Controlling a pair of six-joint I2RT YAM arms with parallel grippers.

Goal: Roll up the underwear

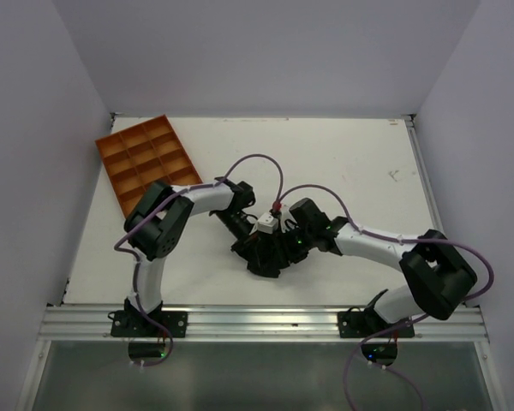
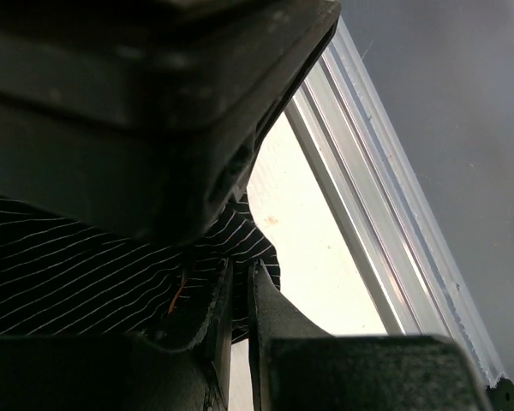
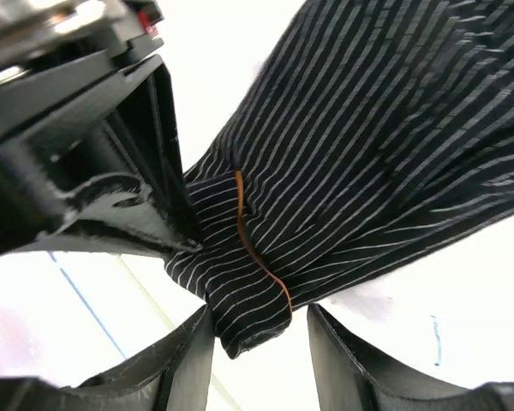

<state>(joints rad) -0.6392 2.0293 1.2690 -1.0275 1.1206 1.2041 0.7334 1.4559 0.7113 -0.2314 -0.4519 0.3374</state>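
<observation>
The underwear, black fabric with thin white stripes and a reddish-brown edge, lies bunched at the table's middle between both arms. My left gripper is shut, its jaws almost touching, pinching a corner of the fabric; the right wrist view shows it biting the cloth from the left. My right gripper stands open, with the folded tip of the underwear hanging between its fingers and brushing the left one. From above, both grippers meet over the garment and hide most of it.
An orange compartment tray sits at the back left of the white table. An aluminium rail runs along the near edge, close to the left gripper. Purple cables loop over both arms. Walls close in the sides.
</observation>
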